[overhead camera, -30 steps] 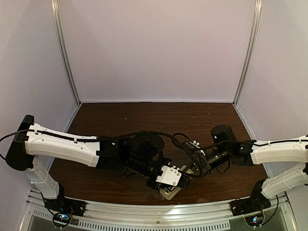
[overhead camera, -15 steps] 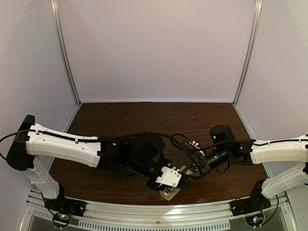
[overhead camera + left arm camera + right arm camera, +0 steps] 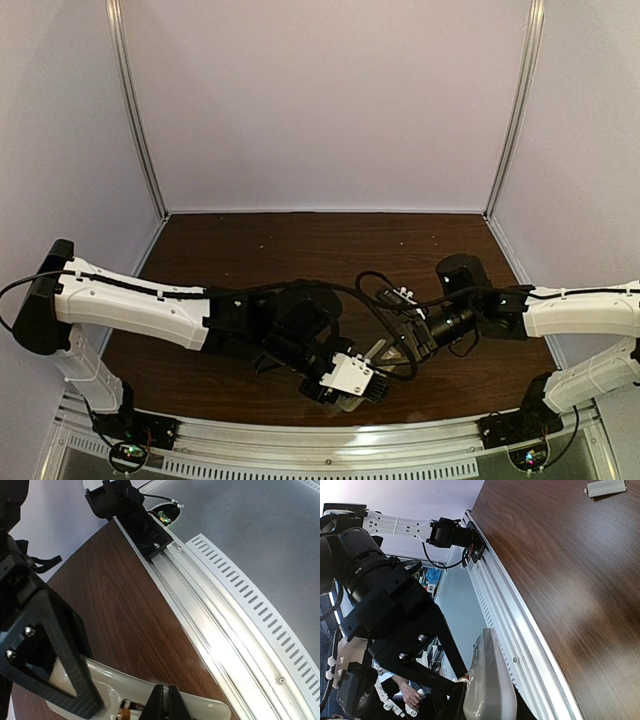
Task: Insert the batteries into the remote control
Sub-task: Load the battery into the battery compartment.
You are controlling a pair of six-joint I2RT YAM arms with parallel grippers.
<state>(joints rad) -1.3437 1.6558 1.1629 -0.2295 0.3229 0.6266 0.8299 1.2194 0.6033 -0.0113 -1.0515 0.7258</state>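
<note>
The white remote control (image 3: 490, 680) is held up on its edge above the table's near rail, in my right gripper (image 3: 487, 712), which is shut on it. In the left wrist view the remote (image 3: 150, 690) shows its open battery bay with a gold battery (image 3: 127, 711) lying in it. My left gripper (image 3: 167, 702) is shut, its tips together against the remote beside that battery. The battery's gold end (image 3: 465, 679) shows at the left gripper's tip in the right wrist view. In the top view both grippers meet at the remote (image 3: 378, 352). A second battery is not in view.
A small grey battery cover (image 3: 605, 487) lies on the brown table (image 3: 115, 605) farther back. The aluminium rail (image 3: 210, 630) runs along the near edge just below the remote. One black finger of the right gripper (image 3: 45, 650) fills the left of the left wrist view.
My left gripper has shifted slightly toward the near edge, its tips staying at the remote. The right gripper still holds the remote and has barely moved.
</note>
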